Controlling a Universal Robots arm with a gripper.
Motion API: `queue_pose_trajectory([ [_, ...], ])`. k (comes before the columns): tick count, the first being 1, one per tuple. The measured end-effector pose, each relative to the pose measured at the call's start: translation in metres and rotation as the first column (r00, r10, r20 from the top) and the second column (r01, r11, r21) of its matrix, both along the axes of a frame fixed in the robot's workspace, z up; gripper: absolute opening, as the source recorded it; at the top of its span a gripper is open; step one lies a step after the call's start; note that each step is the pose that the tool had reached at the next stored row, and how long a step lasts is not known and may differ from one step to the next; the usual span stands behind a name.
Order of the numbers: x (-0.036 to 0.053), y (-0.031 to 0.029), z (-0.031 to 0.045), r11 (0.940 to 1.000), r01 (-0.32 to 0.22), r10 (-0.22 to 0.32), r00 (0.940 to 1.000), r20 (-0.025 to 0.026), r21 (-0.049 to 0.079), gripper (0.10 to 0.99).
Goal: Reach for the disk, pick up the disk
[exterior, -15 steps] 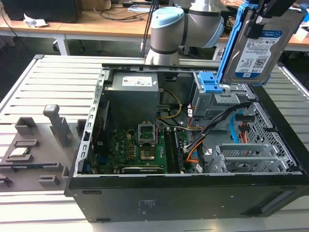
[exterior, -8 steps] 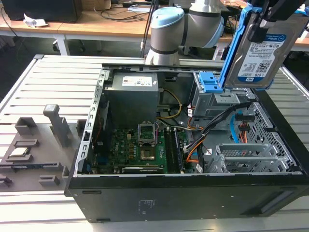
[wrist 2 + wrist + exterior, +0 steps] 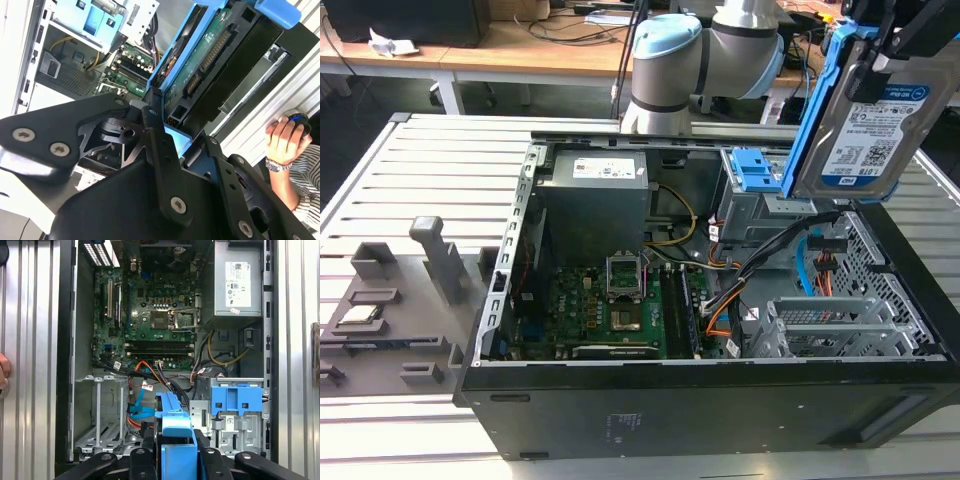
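Observation:
The disk, a silver hard drive with a white-and-blue label and a blue bracket along its edges, hangs tilted in the air above the open computer case's drive corner, at the exterior view's upper right. My gripper is shut on its top end. In the first wrist view the blue bracket sits between my two black fingers. The second wrist view shows the disk from its circuit-board side, clamped in the gripper linkage.
The open black computer case lies on a slatted metal table, holding a motherboard, power supply, cables and a blue-latched drive cage. Grey fixtures stand at the exterior view's left. A person's hand rests beside the case.

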State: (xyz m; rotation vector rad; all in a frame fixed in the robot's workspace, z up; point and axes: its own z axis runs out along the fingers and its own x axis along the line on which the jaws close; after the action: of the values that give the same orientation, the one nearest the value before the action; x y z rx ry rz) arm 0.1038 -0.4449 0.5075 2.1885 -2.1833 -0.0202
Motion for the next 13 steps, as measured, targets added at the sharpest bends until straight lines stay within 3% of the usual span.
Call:
queue_pose_trajectory([
  [5,0.0,-0.0093,0.0,1.0,0.0,0.0,1.0,0.0,-0.001,0.369],
  [8,0.0,-0.019,-0.0001,1.0,0.0,0.0,1.0,0.0,-0.003,0.369],
  [13,0.0,-0.0298,-0.0001,1.0,0.0,0.0,1.0,0.0,-0.004,0.369],
])
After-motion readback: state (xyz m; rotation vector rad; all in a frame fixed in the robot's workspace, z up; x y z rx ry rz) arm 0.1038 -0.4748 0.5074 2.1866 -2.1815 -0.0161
